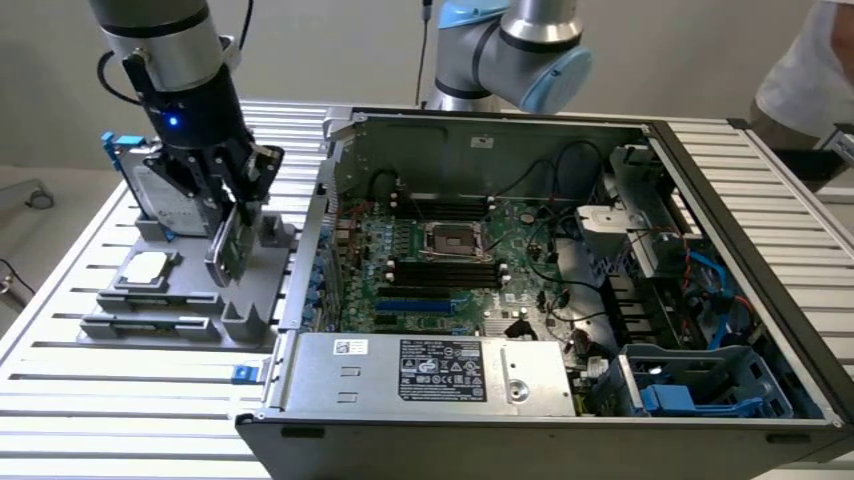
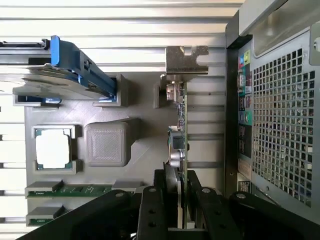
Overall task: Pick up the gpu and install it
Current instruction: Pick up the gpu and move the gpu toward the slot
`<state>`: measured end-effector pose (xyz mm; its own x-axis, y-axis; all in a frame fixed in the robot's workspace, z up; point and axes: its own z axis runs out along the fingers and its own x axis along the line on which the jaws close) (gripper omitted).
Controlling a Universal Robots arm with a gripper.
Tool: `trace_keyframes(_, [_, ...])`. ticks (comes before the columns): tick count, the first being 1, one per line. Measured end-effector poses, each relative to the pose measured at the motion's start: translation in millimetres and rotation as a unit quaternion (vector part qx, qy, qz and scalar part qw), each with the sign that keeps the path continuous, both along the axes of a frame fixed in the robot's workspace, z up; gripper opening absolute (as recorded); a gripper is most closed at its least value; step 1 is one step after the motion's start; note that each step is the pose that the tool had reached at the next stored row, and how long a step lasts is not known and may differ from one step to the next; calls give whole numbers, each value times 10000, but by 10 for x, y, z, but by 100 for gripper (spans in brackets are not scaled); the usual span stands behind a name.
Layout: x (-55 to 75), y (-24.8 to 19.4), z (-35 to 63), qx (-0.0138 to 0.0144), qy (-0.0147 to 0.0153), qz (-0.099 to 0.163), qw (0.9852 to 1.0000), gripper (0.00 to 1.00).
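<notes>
one gripper point(image 1: 230, 215) clamped on gpu point(image 1: 224, 252), upright, nr grey tray point(image 1: 160, 326)

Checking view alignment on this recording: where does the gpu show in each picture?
Exterior view: the gpu stands upright in the pincer, at the exterior view's left, by the gray holder, beside the open case.
Wrist view: the gpu shows edge-on, clamped in the pincer, between the holder and the case's wall.
Shared landmark: the processor chip in the holder.

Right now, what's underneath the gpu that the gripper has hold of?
The grey parts holder on the slatted table lies below the gpu, held in the gripper. The card's own edge covers the spot directly beneath.
</notes>
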<state>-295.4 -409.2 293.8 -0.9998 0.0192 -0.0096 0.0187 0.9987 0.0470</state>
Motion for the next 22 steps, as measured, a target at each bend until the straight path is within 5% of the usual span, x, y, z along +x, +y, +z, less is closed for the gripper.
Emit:
trace_keyframes(14, [121, 0, 638, 0, 4, 13, 10000, 29])
trace_keyframes(22, [412, -3, 1002, 1, 70, 40, 10000, 29])
